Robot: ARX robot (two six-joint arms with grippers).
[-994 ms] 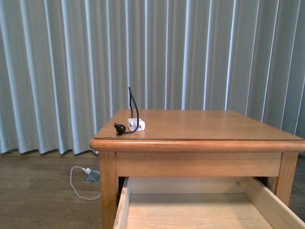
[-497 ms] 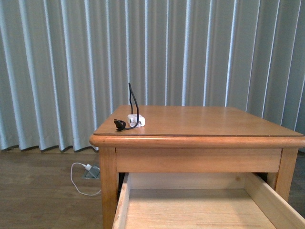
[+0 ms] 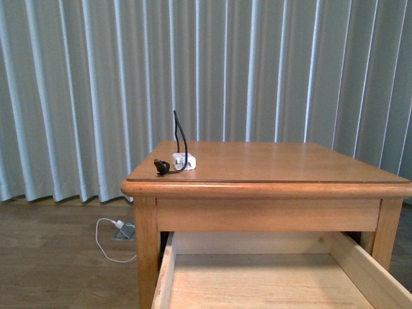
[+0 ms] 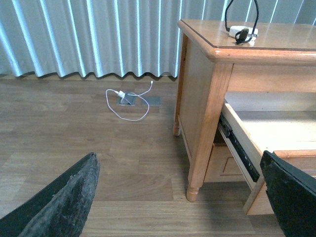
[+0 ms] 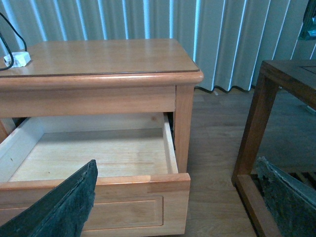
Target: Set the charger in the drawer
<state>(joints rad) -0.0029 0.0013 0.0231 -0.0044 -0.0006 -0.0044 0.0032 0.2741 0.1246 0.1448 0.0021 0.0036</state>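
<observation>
- The worktop (image 3: 290,164) carries only the charger, so you have free room to come in from above or from its left edge.
- The drawer (image 3: 164,277) already stands pulled out below the worktop. Its pale floor is bare, so the drop-off is ready and the step in hand is the reach and pick.
- The left claw (image 4: 178,158) is spread wide and holds nothing. It hangs low over the floor, well apart from the charger, so raise it above the worktop edge before moving in.
- The right claw (image 5: 176,162) is also wide and empty, facing the drawer. Keep it out of the way, as the left arm looks the better placed.
- The charger (image 3: 182,161) sits near the worktop's front left corner. Close on the white block itself, across its flat sides, since that is likely the firmest hold.
- The cable (image 3: 182,138) arches up stiffly from the block. Approach beside the loop, not through it, or it may push the block away.
- The connector (image 3: 161,168) lies just beside the block, close to the edge. Lift straight up so it does not catch there.
</observation>
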